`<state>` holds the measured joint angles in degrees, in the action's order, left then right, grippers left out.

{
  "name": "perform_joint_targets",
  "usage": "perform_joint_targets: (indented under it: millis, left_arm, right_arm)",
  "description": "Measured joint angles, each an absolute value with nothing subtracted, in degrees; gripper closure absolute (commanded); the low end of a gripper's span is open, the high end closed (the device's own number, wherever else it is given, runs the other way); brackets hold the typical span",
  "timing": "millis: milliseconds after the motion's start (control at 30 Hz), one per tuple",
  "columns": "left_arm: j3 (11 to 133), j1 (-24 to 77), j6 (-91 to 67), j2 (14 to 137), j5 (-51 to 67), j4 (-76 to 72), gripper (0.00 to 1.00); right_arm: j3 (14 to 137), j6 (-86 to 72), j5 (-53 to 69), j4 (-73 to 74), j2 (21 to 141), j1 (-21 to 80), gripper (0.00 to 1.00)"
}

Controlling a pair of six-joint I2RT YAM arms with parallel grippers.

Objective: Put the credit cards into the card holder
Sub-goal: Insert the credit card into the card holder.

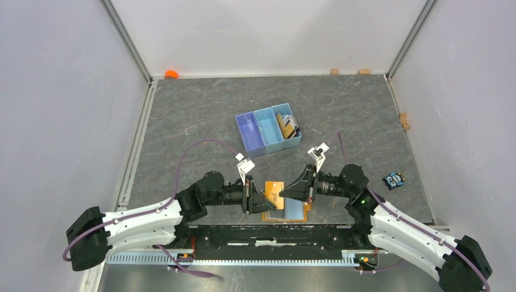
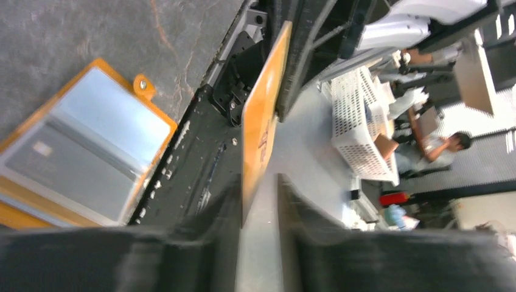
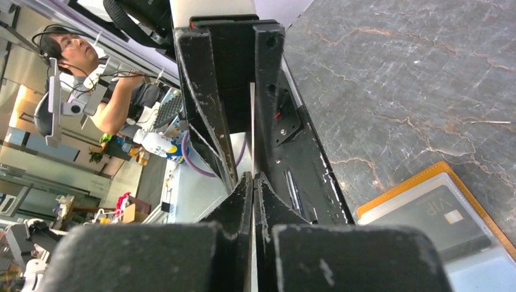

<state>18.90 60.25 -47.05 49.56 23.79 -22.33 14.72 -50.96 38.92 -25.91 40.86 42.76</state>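
The card holder (image 1: 294,210) lies open on the table's near edge, orange-rimmed with a light-blue panel. It also shows in the left wrist view (image 2: 115,118) and the right wrist view (image 3: 420,182), with a grey card (image 3: 429,220) in one pocket. A gold-orange credit card (image 1: 275,190) hangs edge-on above it between both grippers. My right gripper (image 3: 252,177) is shut on one end of this card. My left gripper (image 2: 258,188) is open around the other end; the card (image 2: 263,121) rests against one finger, with a gap to the other. More cards (image 1: 288,126) stand in the tray.
A blue three-compartment tray (image 1: 260,130) stands behind the grippers. A small black-and-blue gadget (image 1: 394,180) lies at the right. An orange object (image 1: 171,74) and small wooden blocks (image 1: 404,120) sit by the walls. The black arm-base rail (image 1: 268,234) runs just below the wallet.
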Motion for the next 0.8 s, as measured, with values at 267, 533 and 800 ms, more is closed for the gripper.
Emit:
perform_joint_targets:
  millis: [267,533,800]
  left_arm:
    - [19.3,60.4,-47.7,52.5,15.9,-10.5,0.22]
    - [19.4,60.4,-47.7,57.9,8.5,-0.2,0.19]
    - [19.4,60.4,-48.2,63.4,7.5,-2.1,0.21]
  right_arm:
    - [13.4,-48.3,31.6,-14.8,40.4,42.7,1.0]
    - [3.7,-50.3,22.5,-8.2,34.8,42.2,1.0]
    - [0.2,-54.9,17.5,-9.7,32.1,42.2,1.0]
